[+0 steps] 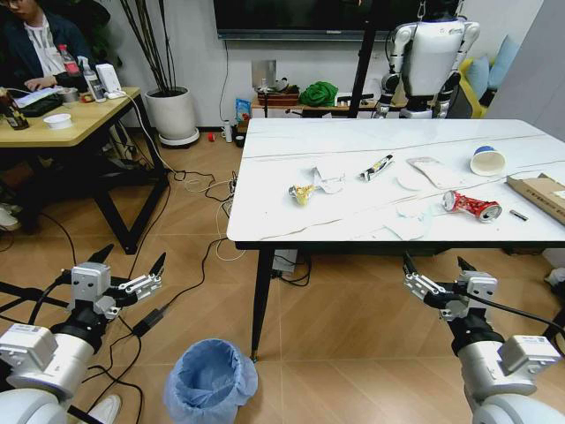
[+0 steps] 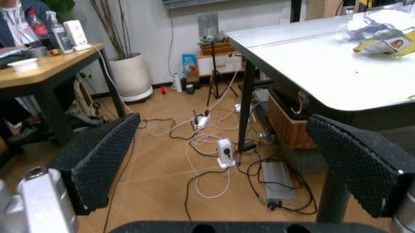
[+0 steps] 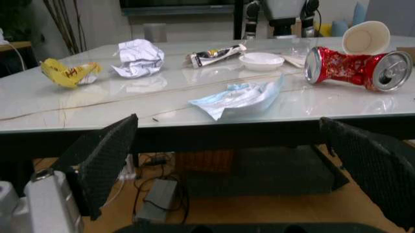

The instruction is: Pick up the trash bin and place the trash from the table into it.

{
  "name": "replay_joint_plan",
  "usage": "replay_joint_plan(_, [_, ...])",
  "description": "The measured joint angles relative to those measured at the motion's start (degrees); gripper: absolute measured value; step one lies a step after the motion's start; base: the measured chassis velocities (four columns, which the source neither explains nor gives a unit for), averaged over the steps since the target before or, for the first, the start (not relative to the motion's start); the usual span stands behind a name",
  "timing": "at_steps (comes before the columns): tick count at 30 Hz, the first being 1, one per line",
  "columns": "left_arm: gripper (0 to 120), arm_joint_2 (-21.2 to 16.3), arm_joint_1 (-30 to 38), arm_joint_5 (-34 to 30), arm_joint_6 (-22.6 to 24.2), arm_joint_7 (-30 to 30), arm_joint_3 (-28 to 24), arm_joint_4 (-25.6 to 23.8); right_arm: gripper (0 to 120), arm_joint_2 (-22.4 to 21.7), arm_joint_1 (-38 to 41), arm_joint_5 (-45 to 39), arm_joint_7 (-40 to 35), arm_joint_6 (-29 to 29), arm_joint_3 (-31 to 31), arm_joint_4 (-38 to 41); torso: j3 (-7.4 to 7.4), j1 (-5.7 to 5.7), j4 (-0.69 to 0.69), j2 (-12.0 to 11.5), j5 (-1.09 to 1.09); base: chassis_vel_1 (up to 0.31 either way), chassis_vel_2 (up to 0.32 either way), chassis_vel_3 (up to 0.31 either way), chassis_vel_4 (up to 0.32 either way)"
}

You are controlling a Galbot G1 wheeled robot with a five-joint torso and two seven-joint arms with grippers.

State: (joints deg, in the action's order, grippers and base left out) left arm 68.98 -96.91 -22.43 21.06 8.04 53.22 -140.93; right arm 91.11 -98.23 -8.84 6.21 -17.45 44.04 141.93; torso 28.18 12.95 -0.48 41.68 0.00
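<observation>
The trash bin [image 1: 210, 384], lined with a light blue bag, stands on the floor by the table's near left leg, between my two arms. On the marble table [image 1: 353, 221] lie a yellow wrapper [image 1: 301, 193], crumpled paper [image 1: 327, 181], a tube [image 1: 377, 167], a crushed red can [image 1: 470, 206], a blue-rimmed cup [image 1: 487, 160] and a cardboard box [image 1: 540, 193]. My left gripper [image 1: 132, 256] hangs open over the floor, left of the bin. My right gripper [image 1: 434, 261] is open in front of the table's front edge, facing the can [image 3: 356, 68] and wrapper [image 3: 68, 73].
A face mask [image 3: 240, 97] and a white lid [image 3: 261, 60] also lie on the table. Cables and power strips [image 2: 224, 148] cover the floor under the table's left end, beside a wicker basket [image 2: 285, 119]. A wooden desk [image 1: 75, 124] and plant pot [image 1: 172, 113] stand at far left.
</observation>
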Motion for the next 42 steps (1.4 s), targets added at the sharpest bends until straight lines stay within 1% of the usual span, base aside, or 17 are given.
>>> replay_joint_plan(6, [100, 0.00, -0.22, 0.16, 0.00, 0.07, -0.03, -0.15, 100, 0.37, -0.12, 0.41, -0.01, 0.22, -0.47, -0.20, -0.75, -0.57, 0.00, -1.32, 0.00, 0.000, 0.000, 0.000, 0.000])
replay_joint_plan(15, [100, 0.18, -0.33, 0.38, -0.47, 0.13, -0.18, -0.03, 100, 0.84, -0.19, 0.31, -0.27, 0.25, -1.01, -0.17, -2.28, -1.67, 0.00, -3.95, 0.00, 0.000, 0.000, 0.000, 0.000])
replay_joint_plan(42, [100, 0.05, -0.37, 0.36, -0.93, 0.19, -0.14, 0.46, 100, 1.04, -0.07, 0.28, -1.34, 0.24, -1.71, -0.56, -6.07, -4.17, 0.00, -10.23, 0.00, 0.000, 0.000, 0.000, 0.000])
